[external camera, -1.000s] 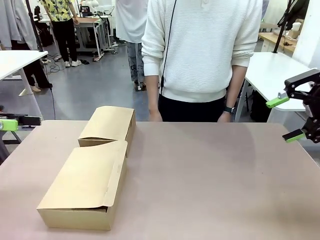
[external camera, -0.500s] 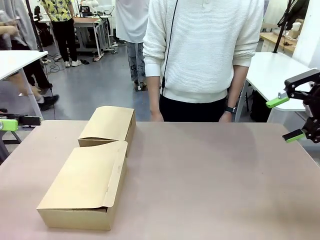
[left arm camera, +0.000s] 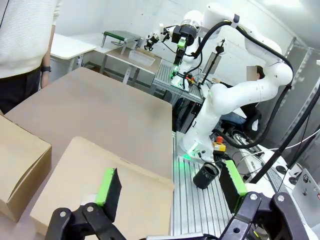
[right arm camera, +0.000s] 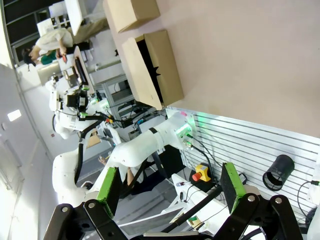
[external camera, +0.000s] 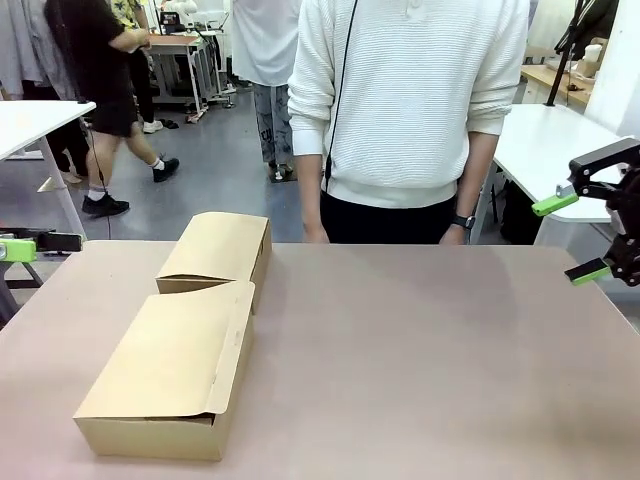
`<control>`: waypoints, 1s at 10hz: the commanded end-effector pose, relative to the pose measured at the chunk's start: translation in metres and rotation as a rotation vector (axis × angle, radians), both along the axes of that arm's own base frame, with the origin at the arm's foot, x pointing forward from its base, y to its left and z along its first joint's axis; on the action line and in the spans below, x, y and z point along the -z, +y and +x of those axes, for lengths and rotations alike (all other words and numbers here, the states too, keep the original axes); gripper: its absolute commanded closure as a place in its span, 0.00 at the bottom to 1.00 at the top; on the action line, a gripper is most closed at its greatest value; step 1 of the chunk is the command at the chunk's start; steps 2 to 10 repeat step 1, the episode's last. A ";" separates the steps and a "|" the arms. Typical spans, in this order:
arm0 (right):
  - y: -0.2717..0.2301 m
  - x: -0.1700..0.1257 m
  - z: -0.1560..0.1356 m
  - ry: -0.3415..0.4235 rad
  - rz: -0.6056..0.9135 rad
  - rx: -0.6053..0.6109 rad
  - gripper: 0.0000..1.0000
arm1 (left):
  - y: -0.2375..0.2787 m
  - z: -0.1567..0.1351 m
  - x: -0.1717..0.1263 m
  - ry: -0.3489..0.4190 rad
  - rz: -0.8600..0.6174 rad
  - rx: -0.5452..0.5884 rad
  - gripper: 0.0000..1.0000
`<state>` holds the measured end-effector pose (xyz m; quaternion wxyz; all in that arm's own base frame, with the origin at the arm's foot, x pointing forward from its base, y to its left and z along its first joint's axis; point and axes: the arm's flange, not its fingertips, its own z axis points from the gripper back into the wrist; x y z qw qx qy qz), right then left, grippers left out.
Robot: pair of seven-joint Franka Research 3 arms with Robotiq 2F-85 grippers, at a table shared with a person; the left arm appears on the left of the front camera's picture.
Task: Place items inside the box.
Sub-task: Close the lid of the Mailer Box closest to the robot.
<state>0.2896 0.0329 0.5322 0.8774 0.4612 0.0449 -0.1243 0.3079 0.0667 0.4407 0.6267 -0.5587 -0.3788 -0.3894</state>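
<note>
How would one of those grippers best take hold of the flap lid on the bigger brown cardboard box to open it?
Probably by the flap's free right edge of the larger brown cardboard box, coming from the right: there the flap bows up, leaving a gap for a finger. The fold runs along the left edge.

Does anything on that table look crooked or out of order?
Mostly tidy. The larger box has its flap lid bulging slightly open at its near edge, not shut flat. The narrower box behind it looks closed.
</note>
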 end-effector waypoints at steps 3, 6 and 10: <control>-0.001 0.001 0.001 -0.020 0.003 -0.015 0.00 | -0.024 0.018 0.014 -0.147 0.003 0.055 0.00; -0.001 0.001 0.001 -0.020 0.003 -0.015 0.00 | -0.024 0.018 0.014 -0.147 0.003 0.055 0.00; -0.001 0.001 0.001 -0.020 0.003 -0.015 0.00 | -0.024 0.018 0.014 -0.147 0.003 0.055 0.00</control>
